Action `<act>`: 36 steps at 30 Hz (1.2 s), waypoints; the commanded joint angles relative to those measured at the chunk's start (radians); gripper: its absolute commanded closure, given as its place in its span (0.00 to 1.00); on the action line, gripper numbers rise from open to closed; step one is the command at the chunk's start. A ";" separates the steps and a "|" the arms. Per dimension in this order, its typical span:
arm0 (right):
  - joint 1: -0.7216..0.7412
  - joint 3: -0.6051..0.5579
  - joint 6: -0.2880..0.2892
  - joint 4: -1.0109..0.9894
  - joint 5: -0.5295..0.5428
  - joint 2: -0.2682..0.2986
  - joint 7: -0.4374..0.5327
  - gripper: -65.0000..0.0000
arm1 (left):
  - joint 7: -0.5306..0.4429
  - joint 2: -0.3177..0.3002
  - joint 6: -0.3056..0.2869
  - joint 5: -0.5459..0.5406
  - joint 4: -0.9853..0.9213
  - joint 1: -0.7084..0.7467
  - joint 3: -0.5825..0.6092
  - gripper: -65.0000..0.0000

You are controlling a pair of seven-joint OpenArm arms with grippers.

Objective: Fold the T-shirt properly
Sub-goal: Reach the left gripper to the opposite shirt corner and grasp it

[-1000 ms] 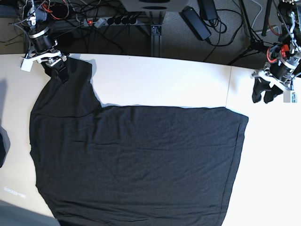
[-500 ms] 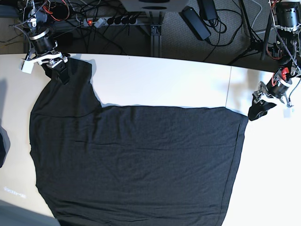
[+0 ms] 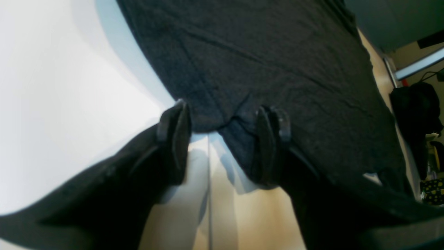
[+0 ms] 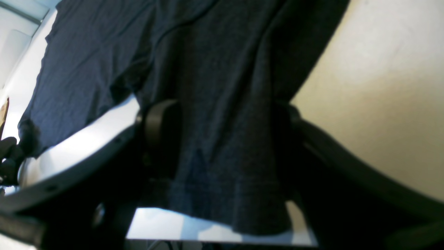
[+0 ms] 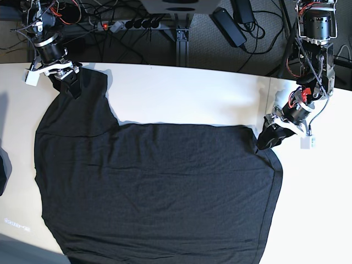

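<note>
- The fingers (image 3: 173,139) of your left gripper (image 5: 268,137) stand spread and released. They straddle the T-shirt (image 5: 154,187) at its hem corner: one finger is on the bare table (image 5: 192,93) just beside the cloth, the other over the fabric. Nothing is pinched yet. I judge this placement as readying a corner grab so the hem can be carried over in a fold.
- The shirt's body lies flat between the arms and covers most of the table. It runs off the near edge, out of the base view.
- At the far corner on your right arm's side, the right gripper (image 5: 67,82) has its jaws wide apart too, with the sleeve (image 5: 82,104) passing between them. I cannot tell whether the pads touch the cloth. It looks placed to take the sleeve end.
- The shirt's long axis runs along the table's length, with the hem toward your left arm's end. The sleeve points at the far edge. No print shows.
</note>
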 commanded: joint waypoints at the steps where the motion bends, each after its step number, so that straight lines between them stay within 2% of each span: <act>1: -0.010 -0.002 -0.004 0.000 -0.022 0.003 -0.045 0.40 | 0.081 0.009 0.060 0.058 -0.016 0.017 0.011 0.47; 5: -0.010 -0.002 -0.004 0.000 -0.028 0.003 -0.045 0.40 | 0.077 0.008 0.064 0.074 -0.016 0.002 -0.015 0.47; 7: -0.010 -0.002 -0.004 0.000 -0.041 0.003 -0.045 0.40 | 0.077 0.003 0.103 0.085 -0.016 -0.010 -0.053 0.47; 9: -0.010 -0.002 -0.004 0.000 -0.042 0.003 -0.045 0.40 | 0.077 -0.008 0.112 0.108 -0.016 -0.019 -0.094 0.47; 12: -0.009 -0.002 -0.003 0.000 -0.040 0.003 -0.045 0.40 | 0.076 -0.042 0.116 0.135 -0.016 -0.030 -0.127 0.47; 14: -0.009 -0.002 -0.004 0.000 -0.040 0.003 -0.044 0.40 | 0.064 -0.070 0.149 0.159 -0.016 -0.033 -0.130 0.47; 17: -0.009 -0.002 -0.004 0.000 -0.040 0.003 -0.044 0.40 | 0.056 -0.097 0.157 0.178 -0.016 -0.035 -0.129 0.47; 22: -0.009 -0.002 -0.004 0.000 -0.040 0.003 -0.044 0.40 | 0.063 -0.099 0.157 0.178 -0.025 -0.047 -0.090 0.47; 28: -0.009 -0.002 -0.004 0.000 -0.040 0.003 -0.045 0.40 | 0.063 -0.094 0.156 0.182 -0.082 -0.086 0.026 0.47; 36: -0.009 -0.002 -0.003 0.000 -0.040 0.003 -0.045 0.40 | 0.140 -0.083 0.158 0.222 -0.082 -0.087 0.074 0.47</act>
